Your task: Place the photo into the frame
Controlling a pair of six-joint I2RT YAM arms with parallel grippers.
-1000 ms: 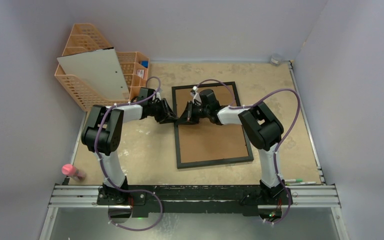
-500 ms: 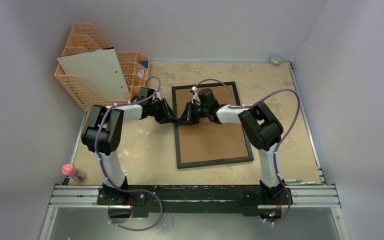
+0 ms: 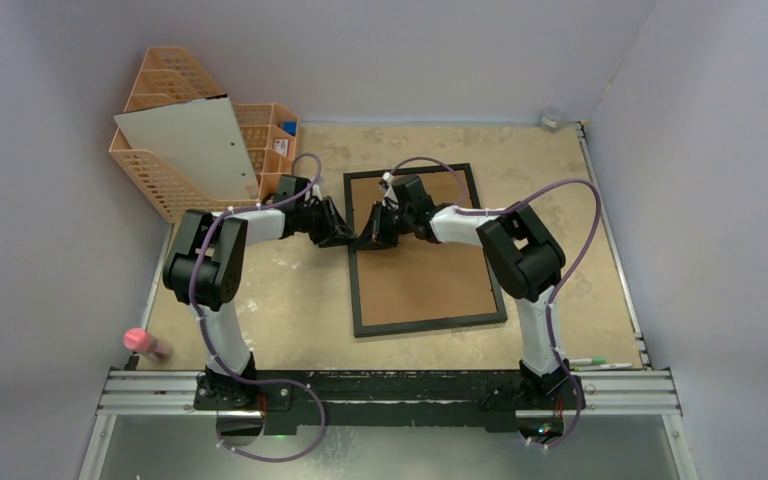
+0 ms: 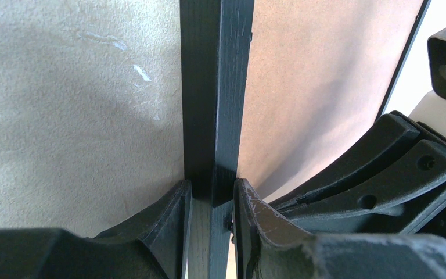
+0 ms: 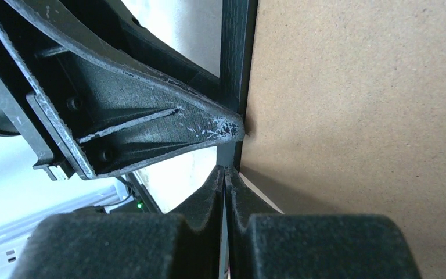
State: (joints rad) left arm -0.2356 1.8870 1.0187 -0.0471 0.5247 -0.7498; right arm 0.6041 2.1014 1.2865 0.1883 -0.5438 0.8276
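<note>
Lying flat on the table [image 3: 290, 300], brown back board [image 5: 354, 116] facing up, was the frame [image 3: 425, 285] | left end effector [image 4: 212, 203] pinched the black rail on the left arm's side, a finger each side | right end effector [image 5: 225, 174] had its fingers pressed together, tips right at the rail/board seam | the two sat just beside each other

The right gripper [image 5: 225, 174] has its fingers pressed together, tips at the inner edge of the frame [image 5: 239, 52] border. Brown board [image 5: 354, 116] fills the right. The left gripper [image 5: 230, 116] reaches in from the left, one scuffed fingertip touching that border.
</note>
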